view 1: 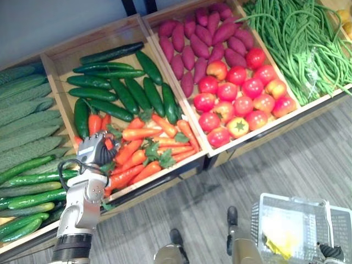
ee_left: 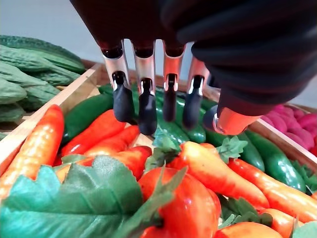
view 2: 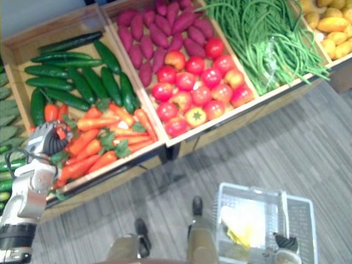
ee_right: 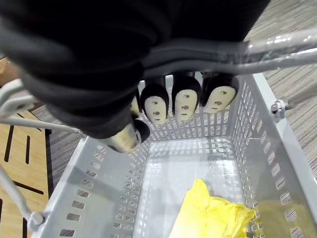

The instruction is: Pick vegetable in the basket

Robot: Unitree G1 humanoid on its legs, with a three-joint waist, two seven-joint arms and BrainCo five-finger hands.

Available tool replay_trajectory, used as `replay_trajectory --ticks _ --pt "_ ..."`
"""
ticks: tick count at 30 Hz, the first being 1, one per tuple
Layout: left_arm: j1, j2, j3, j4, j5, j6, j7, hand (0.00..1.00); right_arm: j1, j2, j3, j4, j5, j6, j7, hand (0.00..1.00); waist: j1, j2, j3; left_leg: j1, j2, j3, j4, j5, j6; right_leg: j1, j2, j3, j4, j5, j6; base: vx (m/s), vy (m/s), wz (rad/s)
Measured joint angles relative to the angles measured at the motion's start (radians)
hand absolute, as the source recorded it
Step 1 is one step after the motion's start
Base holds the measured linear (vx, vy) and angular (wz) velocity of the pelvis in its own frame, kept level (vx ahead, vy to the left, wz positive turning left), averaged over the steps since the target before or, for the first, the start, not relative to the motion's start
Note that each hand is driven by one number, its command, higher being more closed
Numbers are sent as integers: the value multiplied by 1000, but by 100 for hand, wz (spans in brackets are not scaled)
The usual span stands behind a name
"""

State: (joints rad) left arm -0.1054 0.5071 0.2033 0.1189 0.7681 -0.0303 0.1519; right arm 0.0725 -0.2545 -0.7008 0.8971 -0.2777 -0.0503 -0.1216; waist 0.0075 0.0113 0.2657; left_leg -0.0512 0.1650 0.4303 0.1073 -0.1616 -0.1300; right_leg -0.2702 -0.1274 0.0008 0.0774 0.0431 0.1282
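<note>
Carrots lie heaped in their crate, none picked yet. Our left hand hovers just over them, fingers straight, holding nothing; our right hand curls round the basket by its handle. Next we should lower and close on one carrot.

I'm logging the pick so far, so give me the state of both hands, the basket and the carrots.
left hand: open, fingers straight over the carrots, holding nothing.
right hand: shut on the basket handle, fingers curled round it.
basket: holds one crumpled yellow thing.
carrots: lying in the wooden crate, none lifted.
</note>
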Motion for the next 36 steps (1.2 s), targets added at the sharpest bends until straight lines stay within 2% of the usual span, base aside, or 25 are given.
replay_trajectory --ticks 5,16,26,27,36 --pt "15 0 -1 0 0 -3 -10 0 -11 0 0 0 0 2 0 100 0 0 0 0 0 1 1 0 0 -1 0 1 1 0 0 0 0 0" --pt "14 0 -13 14 0 -3 -81 0 -15 0 2 -26 1 8 2 100 1 -9 5 -29 4 10 20 -7 4 -26 0 7 3 1 0 1 -1 -1" --pt "12 -5 -40 18 -2 -2 -89 0 -24 0 4 -27 2 9 18 100 5 -20 12 -35 6 22 21 -7 4 -39 -1 13 3 8 -5 -2 -8 -3" --pt "13 -8 -40 18 -2 -2 -90 100 -24 0 4 -27 2 9 18 100 5 -20 12 -35 6 22 21 -7 4 -39 -2 12 3 8 -5 0 0 0" --pt "35 -34 -32 -28 -2 -4 -106 100 -25 0 5 -27 1 19 21 100 20 -20 12 -45 7 18 35 -11 6 -39 0 10 3 9 -4 -1 -3 0"
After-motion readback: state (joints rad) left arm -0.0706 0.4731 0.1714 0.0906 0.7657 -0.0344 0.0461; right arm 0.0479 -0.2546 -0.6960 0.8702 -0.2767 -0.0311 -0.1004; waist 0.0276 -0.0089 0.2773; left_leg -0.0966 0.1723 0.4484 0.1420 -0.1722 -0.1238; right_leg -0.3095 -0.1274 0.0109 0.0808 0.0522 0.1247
